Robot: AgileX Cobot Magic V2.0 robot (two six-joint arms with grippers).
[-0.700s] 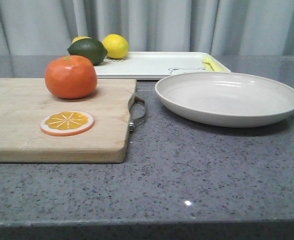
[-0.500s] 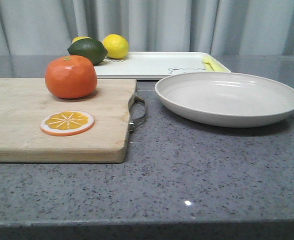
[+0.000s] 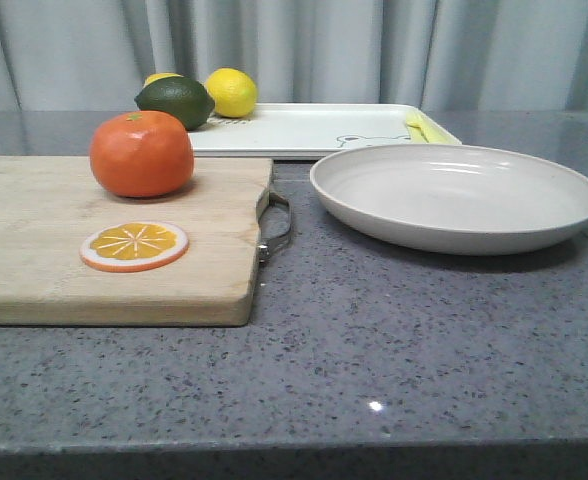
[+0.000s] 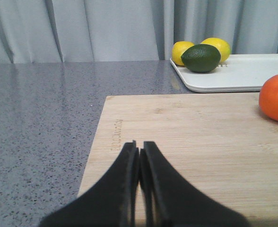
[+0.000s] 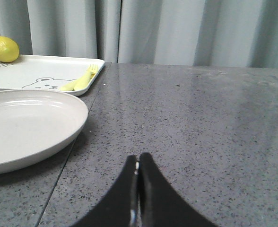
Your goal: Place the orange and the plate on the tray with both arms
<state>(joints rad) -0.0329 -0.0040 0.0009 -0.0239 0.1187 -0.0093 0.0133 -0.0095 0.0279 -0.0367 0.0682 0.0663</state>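
The orange [image 3: 141, 153] sits on the far part of the wooden cutting board [image 3: 34, 250]; its edge shows in the left wrist view [image 4: 277, 97]. The off-white plate [image 3: 457, 195] rests on the grey counter to the right of the board, also in the right wrist view [image 5: 25, 127]. The white tray [image 3: 314, 128] with its bear drawing lies behind them, also in the right wrist view [image 5: 44, 71]. My left gripper [image 4: 139, 146] is shut and empty over the board. My right gripper [image 5: 138, 158] is shut and empty over the counter, right of the plate. Neither gripper shows in the front view.
An orange slice disc [image 3: 134, 245] lies on the board near its front. A dark green lime [image 3: 175, 102] and two yellow lemons [image 3: 231, 92] sit on the tray's left end. A yellow fork [image 5: 80, 80] lies on the tray's right end. Grey curtains hang behind the counter.
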